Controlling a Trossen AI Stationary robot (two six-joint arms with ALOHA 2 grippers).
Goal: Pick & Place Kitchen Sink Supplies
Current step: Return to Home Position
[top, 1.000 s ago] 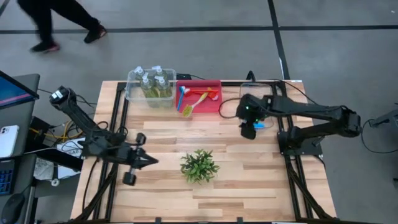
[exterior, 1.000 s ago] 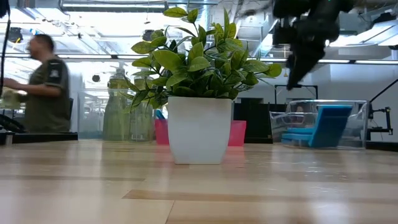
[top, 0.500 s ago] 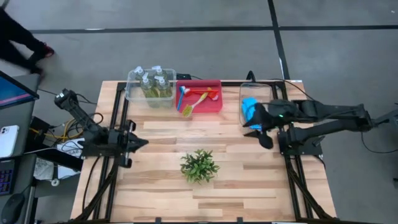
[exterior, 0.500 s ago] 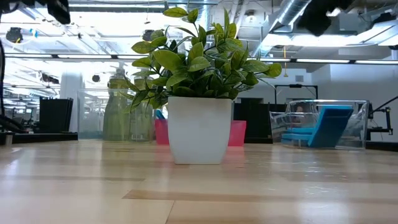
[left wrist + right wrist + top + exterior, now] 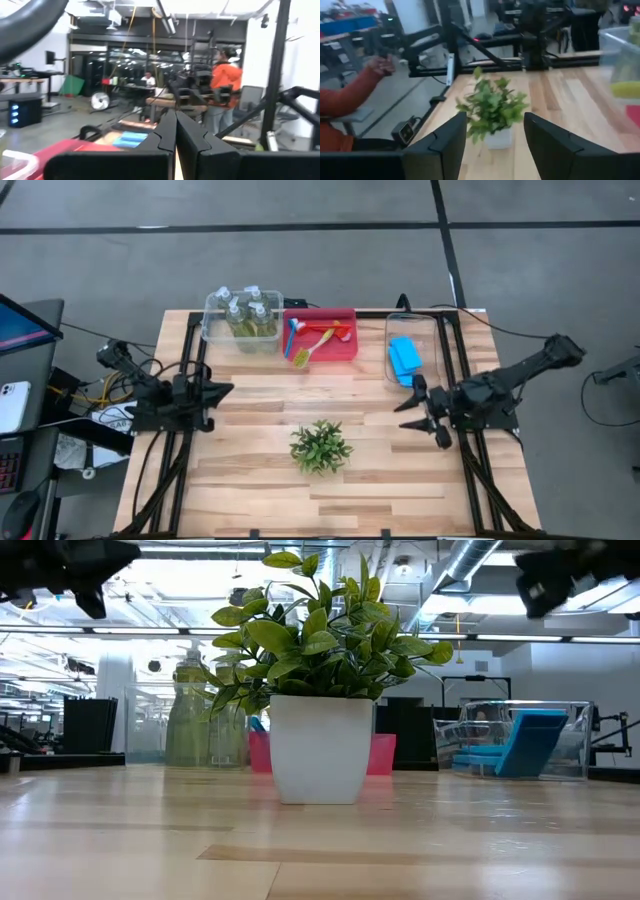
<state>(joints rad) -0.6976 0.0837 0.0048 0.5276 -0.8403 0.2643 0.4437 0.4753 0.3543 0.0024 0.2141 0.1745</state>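
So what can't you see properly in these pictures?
Low view: the white-potted green plant hides most of the red plastic bin and its thin long-handled brushes.
High view: the flat blue sponges overlap, too small to count.
Right wrist view: the clear plastic bin holding yellow-green bottles is blurred and cut off by the picture's edge.

I see four small clear bottles (image 5: 245, 312) of yellow-green liquid, upright and packed together in the clear bin (image 5: 207, 325) at the table's far left. The red brush (image 5: 328, 330), blue brush (image 5: 291, 335) and yellow brush (image 5: 310, 348) lie close together in the red bin (image 5: 342, 353) just beside it. Blue sponges (image 5: 404, 357) are in the second clear bin (image 5: 431, 330) at far right. In the low view one leans up on edge, with lighter ones flat beside it.
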